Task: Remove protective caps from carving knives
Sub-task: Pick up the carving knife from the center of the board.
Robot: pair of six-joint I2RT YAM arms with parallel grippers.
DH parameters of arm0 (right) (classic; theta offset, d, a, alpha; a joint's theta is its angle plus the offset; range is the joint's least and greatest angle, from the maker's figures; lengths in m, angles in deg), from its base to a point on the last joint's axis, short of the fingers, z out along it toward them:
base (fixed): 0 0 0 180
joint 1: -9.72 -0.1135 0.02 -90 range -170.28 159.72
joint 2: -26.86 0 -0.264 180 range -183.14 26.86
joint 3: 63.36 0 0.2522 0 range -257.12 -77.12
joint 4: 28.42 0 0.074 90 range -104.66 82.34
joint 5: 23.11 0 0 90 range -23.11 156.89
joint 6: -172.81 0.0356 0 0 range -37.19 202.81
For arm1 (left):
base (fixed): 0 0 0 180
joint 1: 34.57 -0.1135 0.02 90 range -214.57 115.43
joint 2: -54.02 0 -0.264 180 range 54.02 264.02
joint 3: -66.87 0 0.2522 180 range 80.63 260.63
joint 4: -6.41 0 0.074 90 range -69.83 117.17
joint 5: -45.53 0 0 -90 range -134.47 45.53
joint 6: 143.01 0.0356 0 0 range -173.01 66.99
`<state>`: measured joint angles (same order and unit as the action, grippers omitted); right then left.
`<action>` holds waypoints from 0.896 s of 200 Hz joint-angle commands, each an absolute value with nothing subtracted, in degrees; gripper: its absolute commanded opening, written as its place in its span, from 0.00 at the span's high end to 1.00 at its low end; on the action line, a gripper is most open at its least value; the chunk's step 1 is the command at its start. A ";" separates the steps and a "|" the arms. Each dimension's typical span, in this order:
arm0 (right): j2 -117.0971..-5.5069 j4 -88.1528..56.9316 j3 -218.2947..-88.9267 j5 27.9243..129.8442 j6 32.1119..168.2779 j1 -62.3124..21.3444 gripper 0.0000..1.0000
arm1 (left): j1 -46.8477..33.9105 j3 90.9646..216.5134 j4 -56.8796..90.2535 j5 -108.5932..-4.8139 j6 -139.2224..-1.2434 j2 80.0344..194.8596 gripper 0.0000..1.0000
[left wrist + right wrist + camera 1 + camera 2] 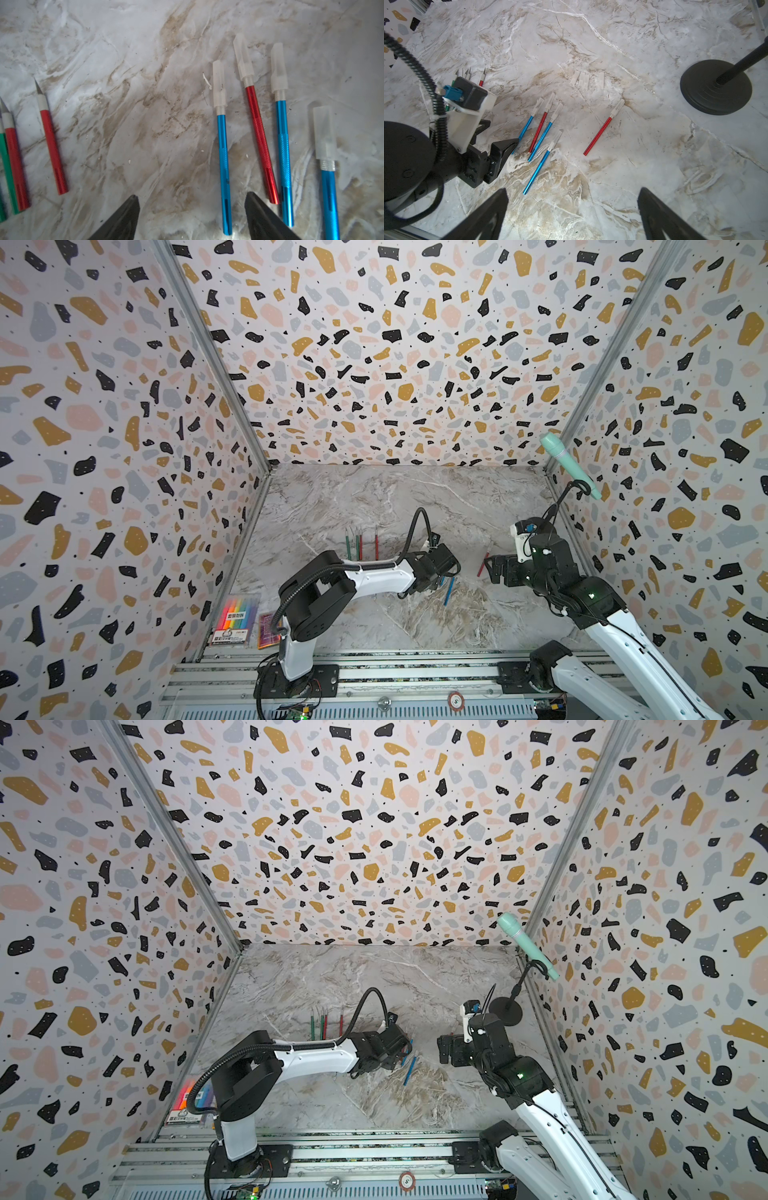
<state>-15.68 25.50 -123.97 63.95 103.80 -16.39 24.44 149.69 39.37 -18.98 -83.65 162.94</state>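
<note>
Capped carving knives: five, three blue, two red
Bare-bladed carving knives: four
Loose caps: about four

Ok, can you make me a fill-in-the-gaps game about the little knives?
The capped knife lying apart from the rest is ___.
The knife between the left gripper's open jaws is ___.
The right gripper holds ___.
Missing words: red, blue, nothing.
</note>
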 commanded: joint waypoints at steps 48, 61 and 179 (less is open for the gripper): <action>-14.45 24.80 -123.53 64.08 104.34 -16.63 0.01 | 23.97 152.74 39.99 -21.76 -83.51 165.26 0.33; -14.19 24.82 -123.48 64.03 104.38 -16.60 0.01 | 23.97 153.18 39.97 -22.28 -83.61 165.87 0.34; -13.48 24.54 -123.17 64.08 104.41 -16.65 0.01 | 23.75 153.41 40.32 -23.04 -84.30 167.80 0.43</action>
<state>-14.33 25.15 -123.51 63.99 104.00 -16.39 24.00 152.80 39.70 -22.39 -83.93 167.62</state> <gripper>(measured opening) 0.989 0.574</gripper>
